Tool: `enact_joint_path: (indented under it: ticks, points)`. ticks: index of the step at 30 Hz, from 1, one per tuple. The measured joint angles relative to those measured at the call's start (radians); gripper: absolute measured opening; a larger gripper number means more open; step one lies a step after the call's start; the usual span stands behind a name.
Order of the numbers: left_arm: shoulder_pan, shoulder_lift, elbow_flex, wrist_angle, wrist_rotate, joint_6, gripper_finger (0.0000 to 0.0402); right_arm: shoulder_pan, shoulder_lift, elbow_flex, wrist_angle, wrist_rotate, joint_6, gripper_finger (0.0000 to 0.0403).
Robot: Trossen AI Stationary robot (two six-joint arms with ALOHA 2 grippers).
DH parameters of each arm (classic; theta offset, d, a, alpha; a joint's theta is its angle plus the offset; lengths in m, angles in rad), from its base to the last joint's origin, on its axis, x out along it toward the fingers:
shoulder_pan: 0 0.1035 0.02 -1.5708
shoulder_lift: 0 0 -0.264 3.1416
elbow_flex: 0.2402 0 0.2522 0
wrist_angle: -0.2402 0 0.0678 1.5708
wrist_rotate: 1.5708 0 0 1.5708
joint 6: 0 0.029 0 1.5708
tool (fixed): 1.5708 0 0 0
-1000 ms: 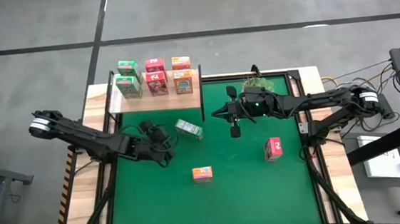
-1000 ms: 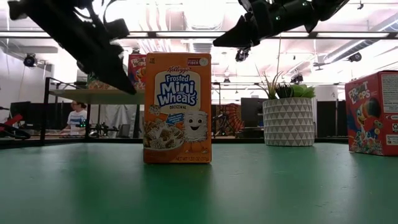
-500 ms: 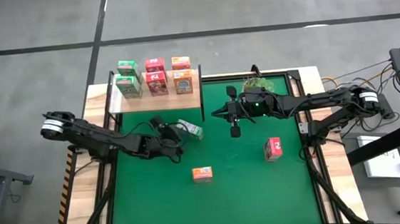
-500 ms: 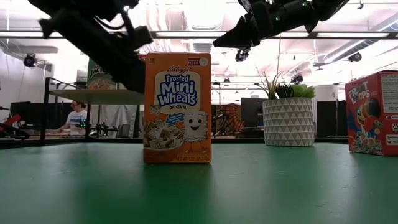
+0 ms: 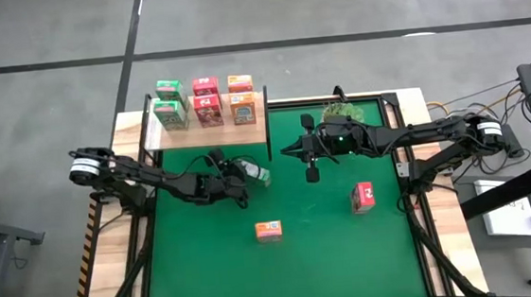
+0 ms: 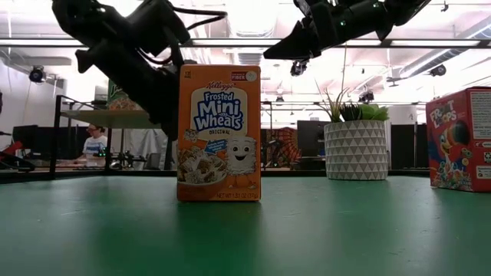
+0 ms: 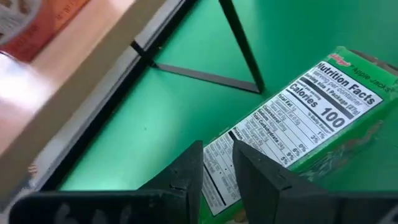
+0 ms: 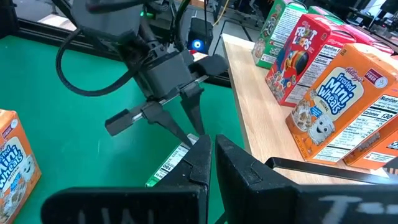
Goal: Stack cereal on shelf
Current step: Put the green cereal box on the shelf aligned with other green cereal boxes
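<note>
The left gripper [image 5: 240,176] reaches for a green cereal box [image 5: 252,172] lying on the table [image 5: 331,257] just before the shelf [image 5: 209,132]. The right gripper [image 5: 288,150], fingers closed and empty, hovers mid-table near the far edge.

Green cereal [image 5: 251,172] flat, six on shelf [image 5: 209,134]
</note>
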Motion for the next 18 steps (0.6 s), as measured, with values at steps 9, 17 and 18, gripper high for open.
enact_joint_path:
  ticks: [9,17,18]
  points:
    - [-0.033,-0.028,0.000,-0.004,0.094,-0.074,0.0075,0.000,0.000,0.000,-0.009,0.000,0.008,0.0012]
    - [-0.111,-0.039,0.000,-0.021,0.111,-0.154,0.0075,0.000,0.000,0.000,-0.034,0.000,0.016,0.0012]
    - [-0.121,-0.039,0.000,-0.031,0.115,-0.170,0.0075,0.000,0.000,0.000,-0.038,0.000,0.016,0.0012]
